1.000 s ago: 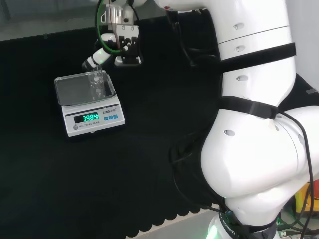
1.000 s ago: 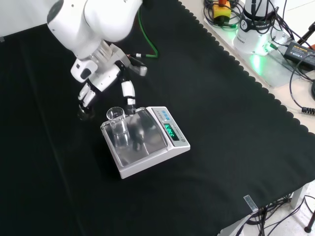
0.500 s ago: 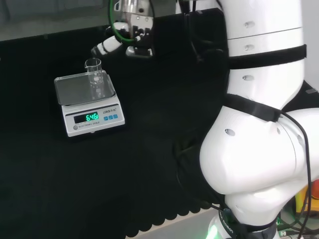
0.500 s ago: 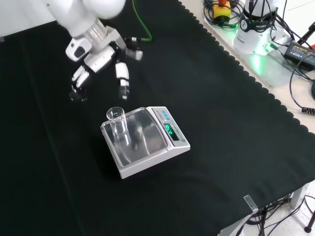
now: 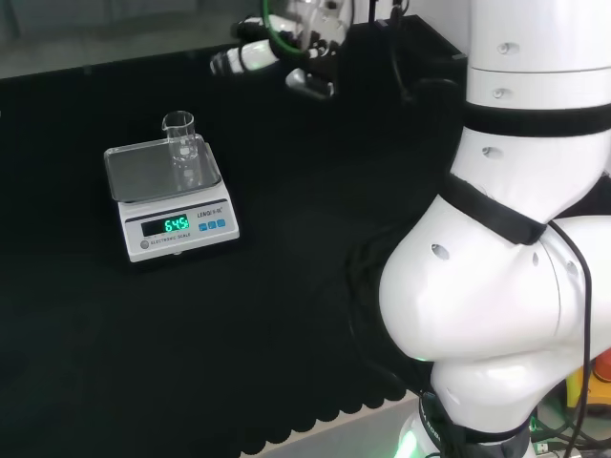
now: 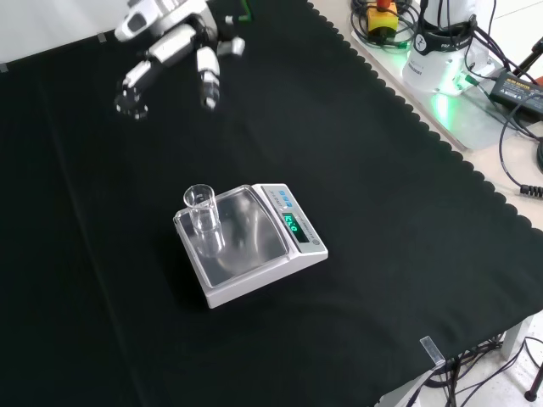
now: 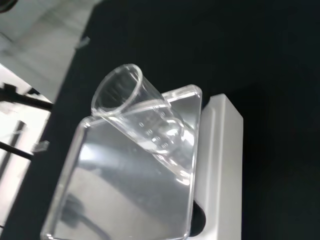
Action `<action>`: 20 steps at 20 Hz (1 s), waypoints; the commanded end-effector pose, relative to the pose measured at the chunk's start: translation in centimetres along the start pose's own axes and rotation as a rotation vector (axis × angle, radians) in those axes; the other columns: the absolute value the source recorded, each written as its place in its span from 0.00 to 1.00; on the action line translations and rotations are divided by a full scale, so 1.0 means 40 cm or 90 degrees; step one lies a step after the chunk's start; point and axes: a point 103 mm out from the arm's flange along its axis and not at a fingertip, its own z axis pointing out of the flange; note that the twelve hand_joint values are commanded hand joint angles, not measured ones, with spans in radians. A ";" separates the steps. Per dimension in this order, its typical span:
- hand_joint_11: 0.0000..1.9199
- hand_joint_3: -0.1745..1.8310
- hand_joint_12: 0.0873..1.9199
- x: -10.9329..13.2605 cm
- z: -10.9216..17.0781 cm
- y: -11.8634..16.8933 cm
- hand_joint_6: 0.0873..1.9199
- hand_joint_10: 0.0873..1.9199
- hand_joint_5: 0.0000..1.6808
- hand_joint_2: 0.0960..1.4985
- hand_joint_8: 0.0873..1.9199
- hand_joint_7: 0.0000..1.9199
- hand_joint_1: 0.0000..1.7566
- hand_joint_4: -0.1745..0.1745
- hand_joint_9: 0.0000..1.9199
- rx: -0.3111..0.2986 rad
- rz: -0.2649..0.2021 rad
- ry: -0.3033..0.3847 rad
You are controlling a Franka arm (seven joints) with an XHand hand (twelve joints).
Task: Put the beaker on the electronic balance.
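Note:
A small clear glass beaker [image 5: 182, 147] [image 6: 203, 220] [image 7: 145, 124] stands upright on the shiny pan of the white electronic balance [image 5: 143, 176] [image 6: 254, 254] [image 7: 220, 165], near the pan's corner. Green digits glow on the balance's display. The hand [image 5: 277, 57] [image 6: 170, 47] hangs well above and away from the beaker, up and to the right of it in the head view and near the top left of the front view. Its fingers are spread and straight, holding nothing.
Black cloth covers the bench around the balance. The arm's big white links [image 5: 506, 239] take up the right of the head view. Cables and devices [image 6: 450, 51] lie beyond the cloth's scalloped edge at the front view's top right.
The hand has let go of the beaker and risen away from the balance, up and right in the head view. The beaker stays upright on the pan.

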 end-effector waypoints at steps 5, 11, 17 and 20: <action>0.12 0.12 0.76 -0.036 -0.174 -0.206 0.00 0.48 0.18 0.43 0.43 0.06 0.30 0.24 0.06 -0.088 -0.035 0.066; 0.12 0.12 0.76 -0.047 -0.220 -0.255 0.00 0.48 0.20 0.44 0.44 0.08 0.30 0.25 0.07 -0.109 -0.037 0.069; 0.13 0.12 0.76 -0.070 -0.226 -0.259 0.00 0.47 0.20 0.44 0.43 0.09 0.30 0.24 0.08 -0.115 -0.050 0.073; 0.13 0.12 0.76 -0.076 -0.228 -0.243 0.00 0.47 0.21 0.44 0.43 0.09 0.30 0.24 0.08 -0.116 -0.042 0.080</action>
